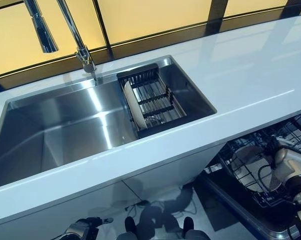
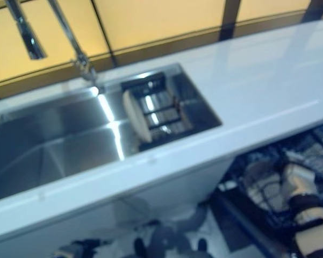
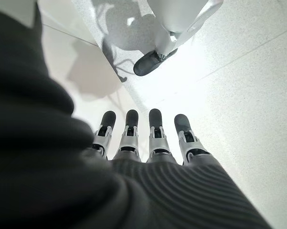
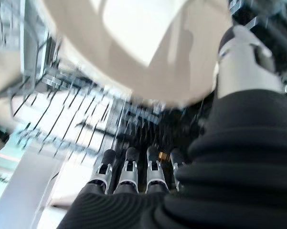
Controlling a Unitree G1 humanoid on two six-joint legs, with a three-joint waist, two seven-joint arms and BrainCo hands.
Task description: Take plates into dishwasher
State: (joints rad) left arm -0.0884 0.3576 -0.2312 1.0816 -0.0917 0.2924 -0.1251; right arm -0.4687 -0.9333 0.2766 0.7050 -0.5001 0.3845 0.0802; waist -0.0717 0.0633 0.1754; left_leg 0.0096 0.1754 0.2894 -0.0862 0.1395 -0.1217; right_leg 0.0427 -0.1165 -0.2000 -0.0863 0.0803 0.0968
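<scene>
A cream plate (image 1: 132, 105) stands on edge in the black dish rack (image 1: 163, 97) at the right end of the sink. Another cream plate (image 4: 143, 43) sits in the dishwasher's lower wire rack (image 1: 250, 192), pulled out at the lower right below the counter; it also shows in the left eye view (image 1: 244, 156). My right hand (image 1: 291, 162) is down over that rack, just right of the plate. Its fingers (image 4: 129, 174) are straight and its thumb (image 4: 243, 62) stands by the plate's edge. My left hand (image 3: 153, 138) hangs low over the floor, open and empty.
A steel sink (image 1: 55, 130) is set in the white counter (image 1: 250, 70), with a tall tap (image 1: 75, 35) behind it. The counter's front edge overhangs the dishwasher rack. White cabinet fronts (image 1: 155, 175) stand below the sink.
</scene>
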